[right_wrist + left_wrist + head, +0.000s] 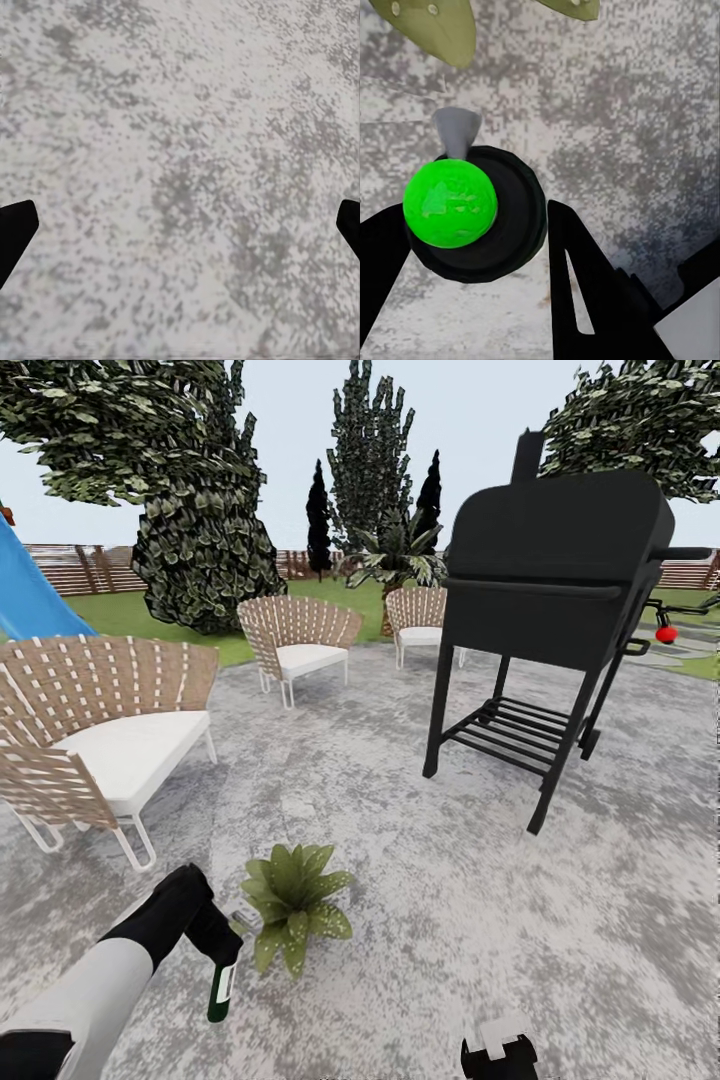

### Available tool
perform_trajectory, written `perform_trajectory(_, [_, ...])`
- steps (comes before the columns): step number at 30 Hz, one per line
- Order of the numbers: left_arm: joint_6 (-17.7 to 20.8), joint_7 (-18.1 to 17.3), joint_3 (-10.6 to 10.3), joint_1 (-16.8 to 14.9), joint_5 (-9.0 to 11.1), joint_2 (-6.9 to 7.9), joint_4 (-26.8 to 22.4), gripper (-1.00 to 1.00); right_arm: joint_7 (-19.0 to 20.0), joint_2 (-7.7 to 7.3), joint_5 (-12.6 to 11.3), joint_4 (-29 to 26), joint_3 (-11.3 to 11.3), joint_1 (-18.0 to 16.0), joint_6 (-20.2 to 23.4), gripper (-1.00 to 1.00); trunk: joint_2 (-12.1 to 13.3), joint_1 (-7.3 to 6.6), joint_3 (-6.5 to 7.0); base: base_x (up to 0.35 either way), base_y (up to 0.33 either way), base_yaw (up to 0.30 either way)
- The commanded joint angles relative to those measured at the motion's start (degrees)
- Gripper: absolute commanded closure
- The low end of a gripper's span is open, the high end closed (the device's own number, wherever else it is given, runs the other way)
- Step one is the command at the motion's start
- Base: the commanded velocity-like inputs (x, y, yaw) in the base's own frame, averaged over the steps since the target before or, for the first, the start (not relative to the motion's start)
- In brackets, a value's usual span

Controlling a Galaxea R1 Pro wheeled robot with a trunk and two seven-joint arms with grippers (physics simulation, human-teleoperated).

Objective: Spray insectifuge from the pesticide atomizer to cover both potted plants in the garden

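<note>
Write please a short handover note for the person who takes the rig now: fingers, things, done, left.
Left gripper: shut on the pesticide atomizer, held beside the potted plant on the grey patio.
Right gripper: open, holds nothing, above bare paving.
Done: atomizer picked up; whitish specks show on two leaves in the left wrist view.
Left: whether this plant is fully covered cannot be told; then find and spray the second plant.

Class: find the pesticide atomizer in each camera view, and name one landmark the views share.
Head view: pesticide atomizer lower left, in the left claw, beside the potted plant.
Left wrist view: centre left, end-on between the claw's fingers.
Right wrist view: mottled grey paving.
Shared landmark: that paving.
</note>
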Motion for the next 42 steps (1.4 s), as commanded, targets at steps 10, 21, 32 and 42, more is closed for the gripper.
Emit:
perform_trajectory(10, [0.4, -0.34, -0.26, 0.12, -0.3, 0.03, -0.03, 1.0, -0.2, 0.03, 0.53, 0.07, -0.48, -0.05, -0.19, -1.0, -0.02, -0.02, -0.05, -0.036, 0.215, -0.198])
perform_trajectory(21, [-0.25, -10.63, 0.04, 0.02, -12.0, 1.72, -0.14, 1.0, -0.2, -0.04, 0.62, 0.1, -0.48, -0.04, -0.19, -1.0, -0.02, -0.02, -0.05, 0.003, 0.005, -0.003])
perform_trajectory(32, [-0.05, -10.95, -0.13, 0.14, -12.56, 1.02, -0.22, 1.0, -0.2, -0.32, 0.66, 0.07, -0.48, -0.05, -0.19, -1.0, -0.02, -0.02, -0.05, 0.183, 0.21, 0.0])
perform_trajectory(42, [-0.37, -10.98, -0.49, 0.67, -12.57, 1.34, -0.01, 1.0, -0.2, -0.24, 0.54, 0.07, -0.48, -0.05, -0.18, -1.0, -0.02, -0.02, -0.05, 0.061, 0.068, 0.0])
